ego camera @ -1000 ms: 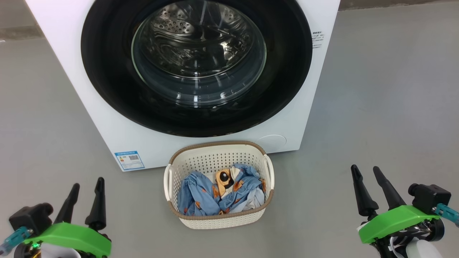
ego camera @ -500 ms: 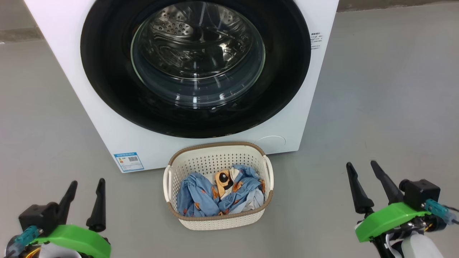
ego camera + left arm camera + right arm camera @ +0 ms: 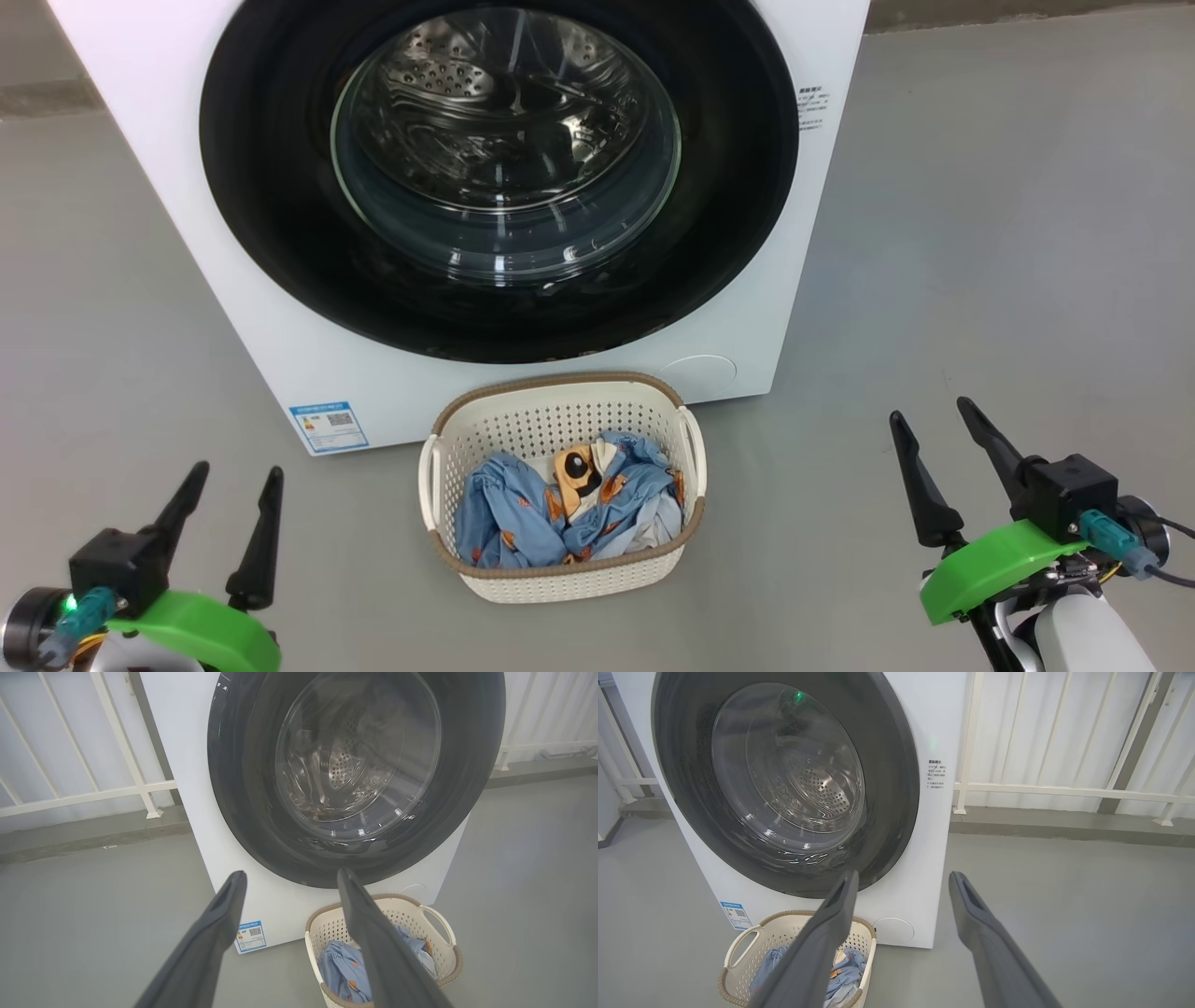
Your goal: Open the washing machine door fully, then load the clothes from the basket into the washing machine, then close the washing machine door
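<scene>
Glossy black-rimmed washing machine door (image 3: pixel 499 168) shut on the white washing machine (image 3: pixel 280 373), clothes (image 3: pixel 560 504) in the basket (image 3: pixel 560 583) just before it; my left end effector (image 3: pixel 237 469) and right end effector (image 3: pixel 929 409) hang wide open and empty, so one likely must reach the door's rim first.

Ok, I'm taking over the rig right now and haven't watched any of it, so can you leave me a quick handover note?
Left claw: open, empty, low on the left, touching nothing.
Right claw: open, empty, low on the right, touching nothing.
Washing machine door: shut against the washing machine.
Basket: on the floor just in front of the machine, below the door, with the clothes heaped inside.
Done: nothing yet.
Left: open the door fully, load the clothes into the drum, close the door.
</scene>
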